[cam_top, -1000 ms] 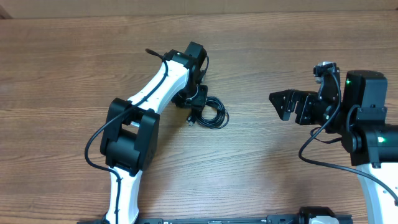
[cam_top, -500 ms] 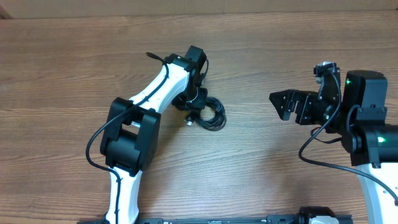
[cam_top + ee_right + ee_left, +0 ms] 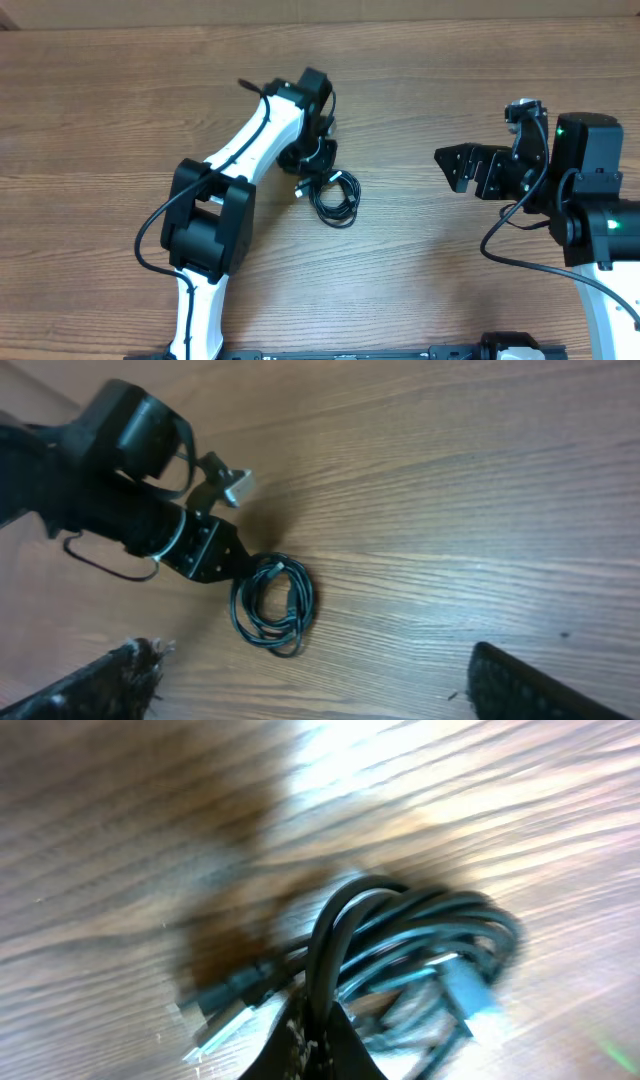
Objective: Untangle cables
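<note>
A tangled coil of black cables (image 3: 336,194) lies on the wooden table (image 3: 440,280) left of centre. My left gripper (image 3: 317,166) is at its upper left edge. In the blurred left wrist view the gripper (image 3: 318,1042) is shut on a strand of the black cable (image 3: 420,935), and a connector (image 3: 228,1008) sticks out to the left. My right gripper (image 3: 448,168) hovers open and empty well to the right of the coil. In the right wrist view its fingers (image 3: 112,682) stand wide apart, with the coil (image 3: 272,606) and the left gripper (image 3: 205,548) ahead.
The left arm (image 3: 250,140) stretches from the front edge diagonally over the table. The right arm's base (image 3: 590,190) stands at the right edge. A strip of cardboard wall (image 3: 320,8) runs along the back.
The left gripper has shifted slightly and the cable coil has moved a little down and left, now more stretched out. The right arm has not moved.
</note>
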